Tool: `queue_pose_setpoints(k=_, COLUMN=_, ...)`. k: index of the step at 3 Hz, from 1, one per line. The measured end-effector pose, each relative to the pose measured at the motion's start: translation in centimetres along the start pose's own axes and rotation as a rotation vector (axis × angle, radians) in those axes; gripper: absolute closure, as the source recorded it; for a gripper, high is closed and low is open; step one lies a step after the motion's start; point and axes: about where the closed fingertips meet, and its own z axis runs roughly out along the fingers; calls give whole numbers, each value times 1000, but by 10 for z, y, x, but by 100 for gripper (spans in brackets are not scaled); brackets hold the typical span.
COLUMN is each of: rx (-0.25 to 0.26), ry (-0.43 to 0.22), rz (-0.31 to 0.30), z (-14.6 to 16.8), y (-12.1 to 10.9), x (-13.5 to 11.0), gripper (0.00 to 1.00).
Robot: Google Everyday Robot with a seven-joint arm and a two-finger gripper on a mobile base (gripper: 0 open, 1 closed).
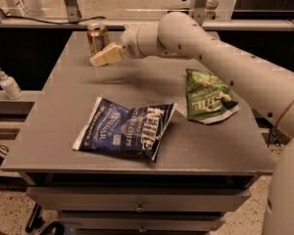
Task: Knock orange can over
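Observation:
The orange can [96,37] stands upright near the far left corner of the grey table [63,106]. It is coppery orange with a silver top. My gripper [104,58] reaches in from the right on a long white arm. Its pale fingers sit just in front of and slightly right of the can's lower half, hiding part of it. I cannot tell whether they touch the can.
A dark blue chip bag [125,130] lies at the table's front middle. A green chip bag [208,98] lies at the right. A small white pump bottle [9,83] stands on a ledge left of the table. Rails and a cable run behind.

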Motion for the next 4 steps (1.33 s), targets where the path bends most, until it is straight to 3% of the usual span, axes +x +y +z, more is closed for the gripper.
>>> queue_pose_setpoints(k=1, rx=3, ry=-52, rz=41, z=29, y=-8, x=-3, gripper=0)
queue_pose_setpoints(k=2, rx=-19, ry=-91, rz=68, z=54, y=-8, x=-10, gripper=19)
queue_pose_setpoints(k=4, rx=-29, ry=-106, rz=93, z=62, y=-9, x=-8, gripper=64)
